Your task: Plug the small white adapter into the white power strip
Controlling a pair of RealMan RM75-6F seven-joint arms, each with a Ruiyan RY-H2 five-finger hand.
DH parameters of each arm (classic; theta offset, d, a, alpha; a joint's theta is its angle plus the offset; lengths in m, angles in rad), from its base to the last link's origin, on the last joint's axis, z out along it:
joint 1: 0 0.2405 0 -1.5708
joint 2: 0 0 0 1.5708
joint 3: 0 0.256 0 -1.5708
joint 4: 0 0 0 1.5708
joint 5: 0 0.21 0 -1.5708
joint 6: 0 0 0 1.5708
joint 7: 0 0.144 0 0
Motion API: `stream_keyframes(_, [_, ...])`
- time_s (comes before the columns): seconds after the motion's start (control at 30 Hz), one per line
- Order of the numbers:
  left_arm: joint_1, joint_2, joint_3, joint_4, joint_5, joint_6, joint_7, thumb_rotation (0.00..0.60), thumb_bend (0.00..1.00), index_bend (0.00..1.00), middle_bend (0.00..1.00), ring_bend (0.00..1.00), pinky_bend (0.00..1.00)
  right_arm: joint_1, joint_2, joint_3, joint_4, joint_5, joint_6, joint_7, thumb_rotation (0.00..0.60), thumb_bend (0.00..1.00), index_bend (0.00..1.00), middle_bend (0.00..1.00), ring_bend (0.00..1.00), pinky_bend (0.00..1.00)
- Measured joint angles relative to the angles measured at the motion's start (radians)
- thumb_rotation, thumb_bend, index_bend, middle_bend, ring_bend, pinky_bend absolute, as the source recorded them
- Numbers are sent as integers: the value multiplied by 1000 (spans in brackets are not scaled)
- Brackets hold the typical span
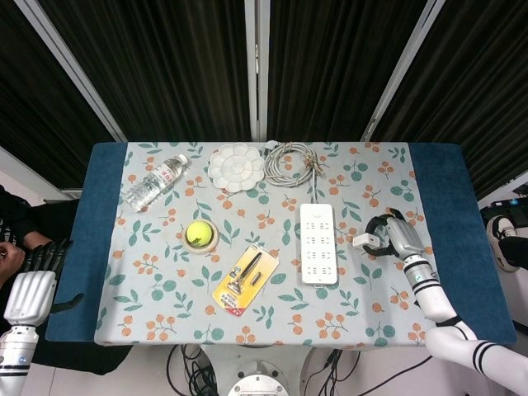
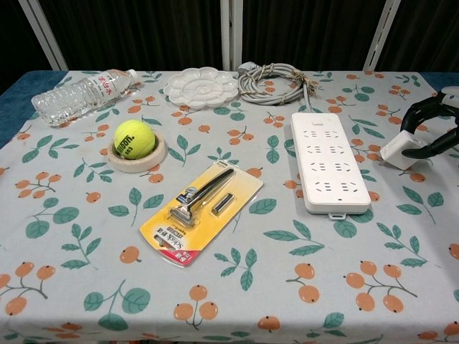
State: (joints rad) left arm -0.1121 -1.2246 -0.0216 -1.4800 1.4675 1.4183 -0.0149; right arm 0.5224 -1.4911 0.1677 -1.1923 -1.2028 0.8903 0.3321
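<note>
While the right hand point(image 2: 429, 132) pinches the small white adapter point(image 2: 399, 149), the white power strip point(image 2: 328, 161) lies just beside it, long axis front-to-back; the left hand point(image 1: 31, 289) hangs open, well apart from the strip.

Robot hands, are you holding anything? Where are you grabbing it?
The right hand has its fingers around the small white adapter, gripping the end away from the white power strip. The left hand holds nothing, off the table's edge.
</note>
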Motion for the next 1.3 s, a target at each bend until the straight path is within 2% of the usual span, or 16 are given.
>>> stream_keyframes(0.2, [2,1,1,4,1,2,-6,600,127,11,0,0,0,3,33,4,-39,-25,9,-11,600,436,724,607,396,0])
stream_keyframes(0.37, [3,3,-1,3,6,7,-9,600,127,11,0,0,0,24,122,13,-141,-37,-10,-64,600,461,735,617,407,0])
stream_keyframes(0.53, [0,5,0,-3,12,6,-3,600,128,11,0,0,0,76,250,34,-294,-24,-67,-181,600,481,737,617,409,0])
stream_keyframes(0.7, [0,8,-1,-9,13,10,1,600,128,11,0,0,0,163,320,48,-381,48,-148,-362,600,511,739,620,411,0])
stream_keyframes(0.87, [2,9,0,-9,11,9,0,600,127,11,0,0,0,259,321,43,-408,181,-202,-523,600,513,740,621,413,0])
stream_keyframes(1.0, [4,10,1,-6,9,9,-5,600,127,11,0,0,0,341,279,25,-408,288,-223,-623,600,513,740,621,413,0])
stream_keyframes(1.3, [5,-3,2,21,10,6,-29,600,127,11,0,0,0,431,216,-30,-414,430,-198,-754,600,512,741,621,413,0])
